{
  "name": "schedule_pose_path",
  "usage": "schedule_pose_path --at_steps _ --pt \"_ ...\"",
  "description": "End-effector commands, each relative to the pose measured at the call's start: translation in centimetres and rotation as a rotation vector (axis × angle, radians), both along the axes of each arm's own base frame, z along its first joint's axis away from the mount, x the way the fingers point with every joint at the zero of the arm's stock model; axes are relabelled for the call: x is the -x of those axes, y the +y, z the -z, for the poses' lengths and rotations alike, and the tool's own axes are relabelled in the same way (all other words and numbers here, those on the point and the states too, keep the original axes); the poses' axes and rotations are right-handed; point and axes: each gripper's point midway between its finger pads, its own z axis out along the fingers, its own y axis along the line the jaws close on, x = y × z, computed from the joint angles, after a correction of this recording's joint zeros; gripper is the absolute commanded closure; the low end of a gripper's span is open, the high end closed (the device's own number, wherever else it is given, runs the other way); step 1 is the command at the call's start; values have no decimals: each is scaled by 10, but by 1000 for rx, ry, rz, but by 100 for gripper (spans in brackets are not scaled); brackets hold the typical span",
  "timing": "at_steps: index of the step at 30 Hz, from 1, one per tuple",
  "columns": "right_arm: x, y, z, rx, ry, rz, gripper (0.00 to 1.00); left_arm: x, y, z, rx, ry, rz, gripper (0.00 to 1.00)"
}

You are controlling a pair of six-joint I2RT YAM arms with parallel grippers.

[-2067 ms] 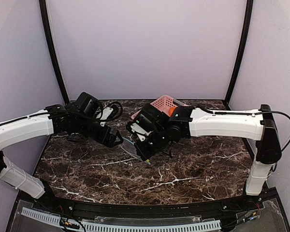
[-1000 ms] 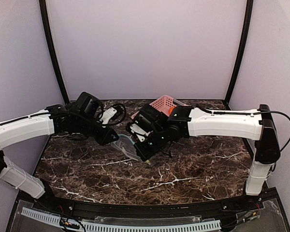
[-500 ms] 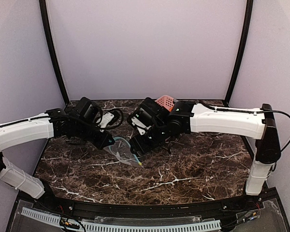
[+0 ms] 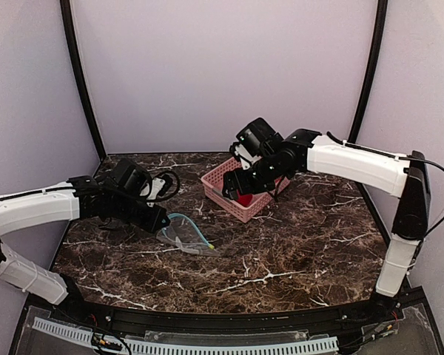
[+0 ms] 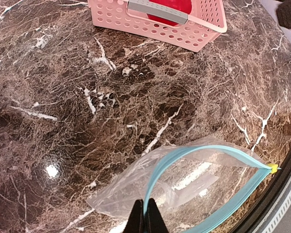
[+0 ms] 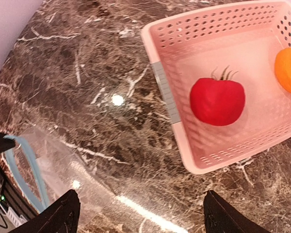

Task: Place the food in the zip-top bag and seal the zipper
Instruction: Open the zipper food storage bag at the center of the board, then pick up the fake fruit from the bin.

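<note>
L gripper is pinched on the zipper of the zip-top bag, left of the pink basket w/ red food & orange food, R gripper spread wide above it; bag mouth could be flattened if thin rim is slipped.

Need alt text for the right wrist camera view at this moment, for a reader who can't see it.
Seen past the open right pincer, a pink basket holds a red toy tomato and an orange toy food at the frame's right edge. A clear zip-top bag with a teal zipper lies on the dark marble table at lower left.
</note>
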Motion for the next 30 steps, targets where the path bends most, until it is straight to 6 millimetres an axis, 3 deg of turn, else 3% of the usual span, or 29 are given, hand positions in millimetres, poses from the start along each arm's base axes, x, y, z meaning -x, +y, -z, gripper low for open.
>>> schedule_pose_path --at_steps 1,7,14,30 --pt "-42 -13 18 32 8 56 13 0 -3 -3 74 5 -36 99" --pt "-95 -21 37 71 -6 97 11 0 -6 -5 107 8 -44 99" --pt "-130 -23 66 115 -8 85 10 3 -10 0 121 37 -36 99" --pt "-139 -13 122 152 33 4 10 3 -16 3 148 70 -43 99"
